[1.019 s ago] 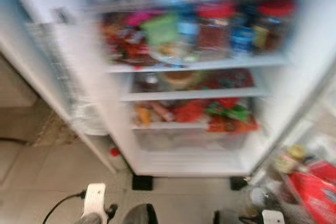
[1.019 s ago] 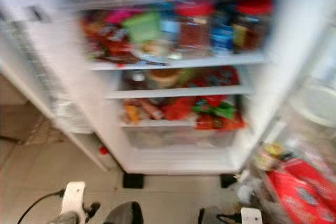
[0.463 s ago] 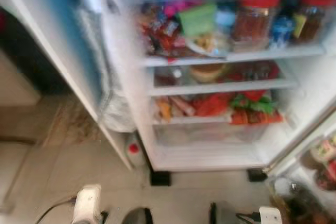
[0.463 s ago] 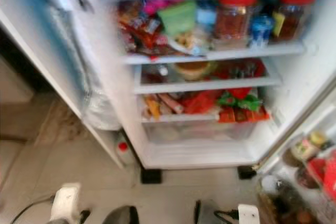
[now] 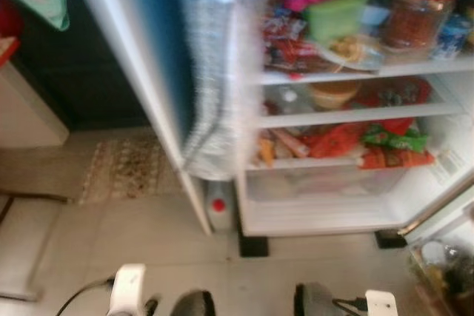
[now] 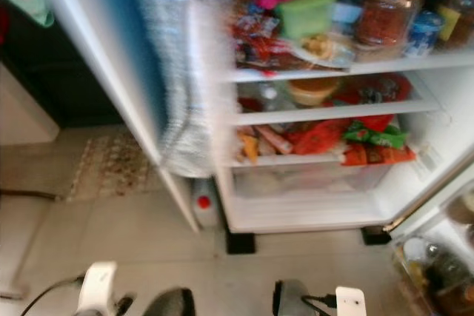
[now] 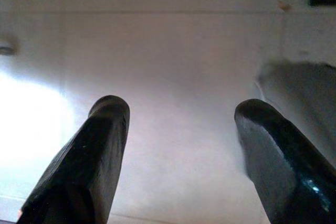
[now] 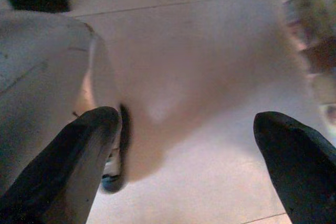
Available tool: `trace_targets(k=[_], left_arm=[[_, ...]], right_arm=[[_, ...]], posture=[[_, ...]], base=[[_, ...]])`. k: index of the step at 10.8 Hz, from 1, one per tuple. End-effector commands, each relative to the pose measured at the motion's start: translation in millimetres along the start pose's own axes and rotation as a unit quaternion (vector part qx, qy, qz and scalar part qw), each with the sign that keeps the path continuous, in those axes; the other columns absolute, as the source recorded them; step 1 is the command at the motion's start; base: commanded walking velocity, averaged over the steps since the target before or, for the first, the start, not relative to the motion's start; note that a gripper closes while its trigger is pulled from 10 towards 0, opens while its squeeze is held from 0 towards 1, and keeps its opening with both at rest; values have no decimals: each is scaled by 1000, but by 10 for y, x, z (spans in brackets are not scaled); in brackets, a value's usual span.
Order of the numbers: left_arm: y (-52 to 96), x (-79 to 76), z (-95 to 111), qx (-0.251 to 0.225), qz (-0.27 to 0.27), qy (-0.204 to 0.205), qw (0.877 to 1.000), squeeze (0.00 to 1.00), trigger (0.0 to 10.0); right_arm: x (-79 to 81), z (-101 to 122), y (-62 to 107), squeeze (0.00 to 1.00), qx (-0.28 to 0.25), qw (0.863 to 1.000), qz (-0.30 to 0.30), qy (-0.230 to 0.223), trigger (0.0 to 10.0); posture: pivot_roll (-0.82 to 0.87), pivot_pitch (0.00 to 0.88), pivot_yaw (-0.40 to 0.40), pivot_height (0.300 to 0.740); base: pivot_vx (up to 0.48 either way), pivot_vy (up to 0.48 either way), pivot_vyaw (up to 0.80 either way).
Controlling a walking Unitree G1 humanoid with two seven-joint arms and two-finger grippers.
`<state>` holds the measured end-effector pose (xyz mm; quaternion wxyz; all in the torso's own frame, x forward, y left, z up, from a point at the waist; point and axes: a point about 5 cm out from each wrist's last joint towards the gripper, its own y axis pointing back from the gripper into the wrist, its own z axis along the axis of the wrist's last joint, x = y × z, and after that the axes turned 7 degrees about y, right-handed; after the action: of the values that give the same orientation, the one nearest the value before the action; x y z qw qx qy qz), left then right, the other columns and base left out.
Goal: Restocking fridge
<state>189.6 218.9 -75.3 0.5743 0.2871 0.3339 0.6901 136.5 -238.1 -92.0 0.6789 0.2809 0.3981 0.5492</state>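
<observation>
The open fridge [image 5: 348,216] stands ahead, its shelves packed. On the top shelf I see a red-lidded jar [image 5: 411,16] and a green container [image 5: 337,14]. Red packets [image 5: 337,138] and a green packet [image 5: 392,138] lie lower down, above a clear drawer [image 5: 333,183]. Both arms hang low at the bottom edge of the eye views. My left gripper [image 7: 178,129] is open over bare floor tiles, holding nothing. My right gripper [image 8: 189,145] is also open above the floor, beside my grey leg [image 8: 42,77].
A panel stands left of the fridge, with silvery wrap hanging between them. A red-capped bottle [image 5: 218,212] stands on the floor beneath it. The fridge door's rack [image 5: 444,257] holds jars. A patterned rug [image 5: 122,168] and white cabinet [image 5: 26,109] lie left.
The whole picture has shifted right, so the camera has turned left; more of the left panel, rug and cabinet show. Both arms still hang as before.
</observation>
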Motion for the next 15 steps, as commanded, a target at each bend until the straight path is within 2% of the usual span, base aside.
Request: trace_targets(k=[1,3,8,9,13,15], left_arm=[[3,-29,-37,6,-6,-3,1000,0,10000],[7,-46,-72,12,-9,-8,1000,0,10000],[16,-43,-110,18,-15,-11,1000,0,10000],[15,-42,-106,18,-16,-12,1000,0,10000],[17,-40,-117,19,-19,-3,1000,0,10000],[18,-40,-122,21,-18,-2,1000,0,10000]], right_arm=[[160,-51,15,0,9,999,31,-6,10000],[151,-38,16,0,-2,999,33,-6,10000],[182,-55,21,0,2,999,36,-15,10000],[187,-57,22,0,2,999,37,-16,10000],[174,-62,22,0,3,1000,29,-10,10000],[165,-50,21,0,-2,1000,28,-14,10000]], posture=[[-145,86,140,637],[-146,82,134,637],[-160,61,148,732],[-160,57,148,740],[-165,39,144,740],[-168,45,139,740]], base=[[0,0,0],[0,0,0],[0,0,0],[0,0,0],[0,0,0],[0,439,0]])
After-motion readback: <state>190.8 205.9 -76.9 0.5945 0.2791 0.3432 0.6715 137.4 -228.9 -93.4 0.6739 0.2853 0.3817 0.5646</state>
